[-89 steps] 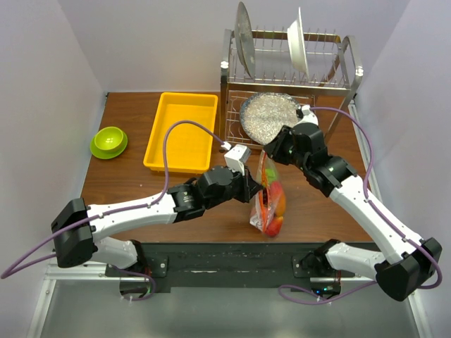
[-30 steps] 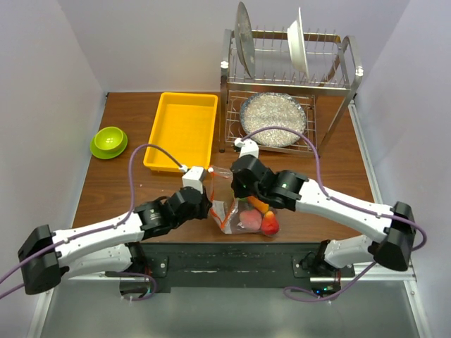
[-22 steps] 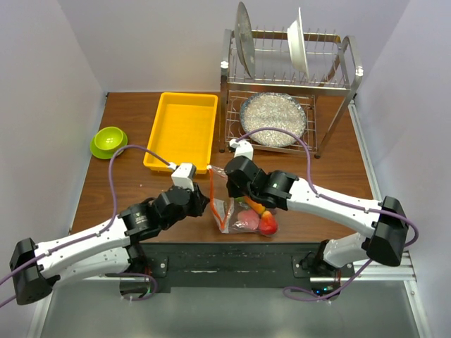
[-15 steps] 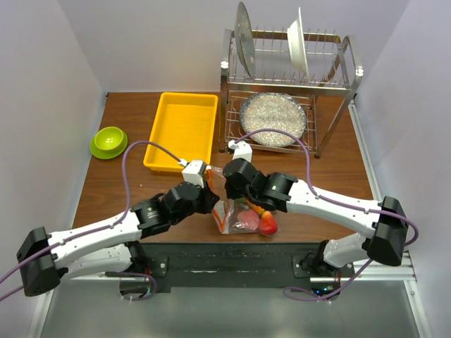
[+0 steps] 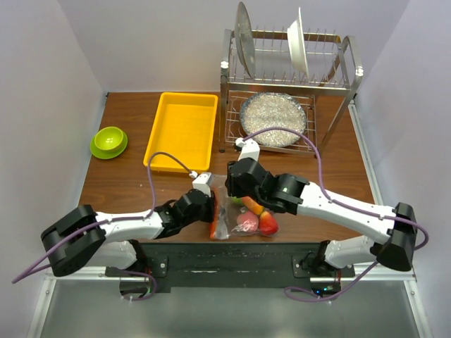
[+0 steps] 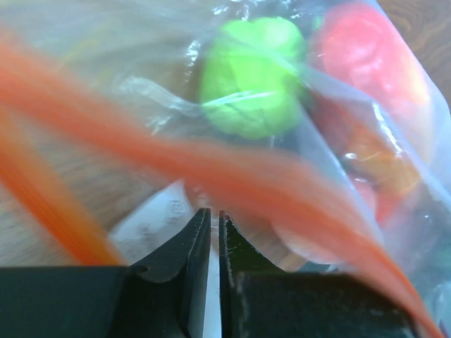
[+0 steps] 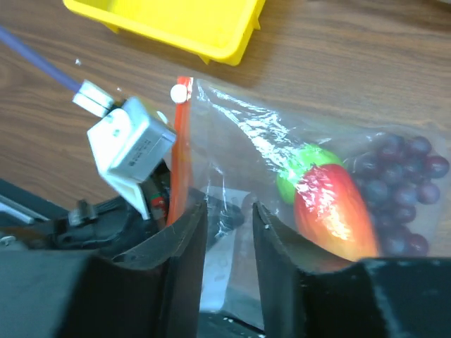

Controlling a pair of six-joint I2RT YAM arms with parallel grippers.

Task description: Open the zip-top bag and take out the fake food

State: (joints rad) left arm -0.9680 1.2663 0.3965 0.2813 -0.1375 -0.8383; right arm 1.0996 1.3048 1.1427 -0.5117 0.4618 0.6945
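Top external view, looking down: finds the zip-top bag (image 5: 229,220) lying on the table (image 5: 127,186) close to its near edge, between the two arms, with the fake food (image 5: 257,222) inside it as a red, pink and orange cluster. Places the left gripper (image 5: 211,211) at the bag's left end, right by the orange zip strip (image 5: 213,229), and the right gripper (image 5: 232,199) just above the bag's far-left corner, nearly touching the other. Farther back, notes a yellow tray (image 5: 182,130), a lime-green bowl (image 5: 108,141) at the far left and a dish rack (image 5: 282,77) holding plates.

From the left wrist: sees the left gripper (image 6: 214,215) pinched nearly together but holding nothing, its fingertips inside the bag's mouth, with the zip strip (image 6: 268,179) sweeping blurred across the frame and, behind the plastic, a green fruit (image 6: 254,74) and a red tomato (image 6: 366,49).

From the right wrist: shows the right gripper (image 7: 229,208) with fingers parted, clamping nothing, poised over crinkled film beside the zip strip (image 7: 182,155). Through the bag, picks out the green fruit (image 7: 299,165), a red-and-yellow piece (image 7: 331,204) and the dark grape bunch (image 7: 398,183) — all inside. Catches a corner of the yellow tray (image 7: 176,21) at the top.
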